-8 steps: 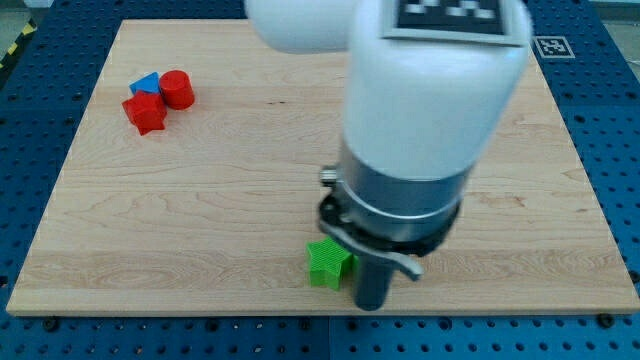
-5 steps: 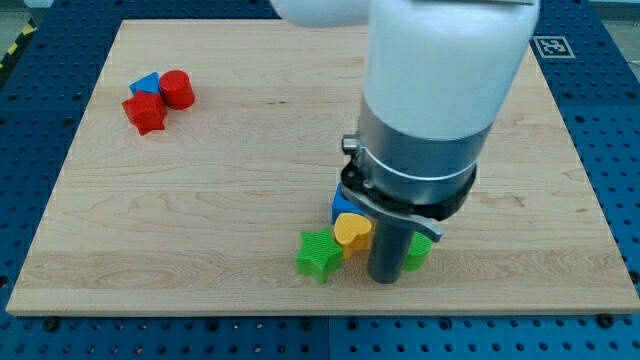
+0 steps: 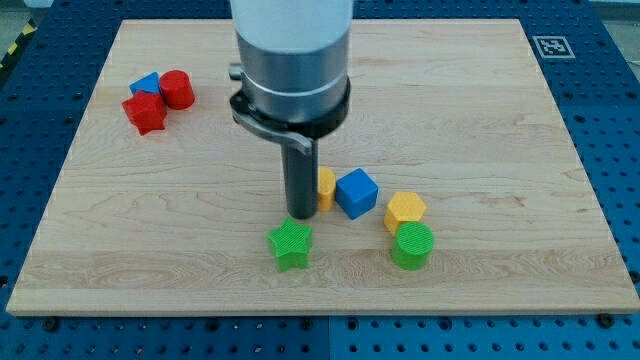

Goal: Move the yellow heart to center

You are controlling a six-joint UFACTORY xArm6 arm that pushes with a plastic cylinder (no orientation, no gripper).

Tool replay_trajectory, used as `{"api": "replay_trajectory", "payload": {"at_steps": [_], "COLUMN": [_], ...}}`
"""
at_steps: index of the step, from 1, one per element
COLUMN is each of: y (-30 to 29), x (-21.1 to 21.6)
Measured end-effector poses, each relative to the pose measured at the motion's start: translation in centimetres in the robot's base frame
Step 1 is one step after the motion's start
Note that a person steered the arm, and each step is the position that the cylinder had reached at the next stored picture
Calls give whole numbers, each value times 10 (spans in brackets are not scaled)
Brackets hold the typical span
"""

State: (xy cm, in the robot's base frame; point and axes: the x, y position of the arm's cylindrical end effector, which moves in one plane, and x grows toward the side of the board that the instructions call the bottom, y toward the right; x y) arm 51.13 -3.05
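The yellow heart [image 3: 326, 188] lies near the middle of the wooden board [image 3: 500, 120], mostly hidden behind my rod; only its right edge shows. My tip [image 3: 301, 212] rests on the board right at the heart's left side. A blue cube [image 3: 356, 193] touches the heart's right side. A green star [image 3: 291, 245] lies just below my tip, apart from it.
A yellow hexagon [image 3: 405, 211] and a green cylinder [image 3: 413, 246] sit to the right of the blue cube. At the view's upper left, a red cylinder [image 3: 177, 89], a blue triangle [image 3: 146, 84] and a red block [image 3: 146, 113] form a cluster.
The arm has swung left and up the view, uncovering the blue cube, yellow hexagon and green cylinder. The yellow heart has moved up a little. The green star has shifted slightly left.
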Motion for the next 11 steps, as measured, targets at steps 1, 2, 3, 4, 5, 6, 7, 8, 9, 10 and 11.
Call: {"api": "replay_trajectory", "payload": {"at_steps": [1,2,3,4,5,6,7,8,9,10,11], "y": [-4,-4,-3,4,38,80,108,107,108,65,50], "x": [-28,-17,10,-2,-11,-11,-37,-43,-11,-1,-30]}}
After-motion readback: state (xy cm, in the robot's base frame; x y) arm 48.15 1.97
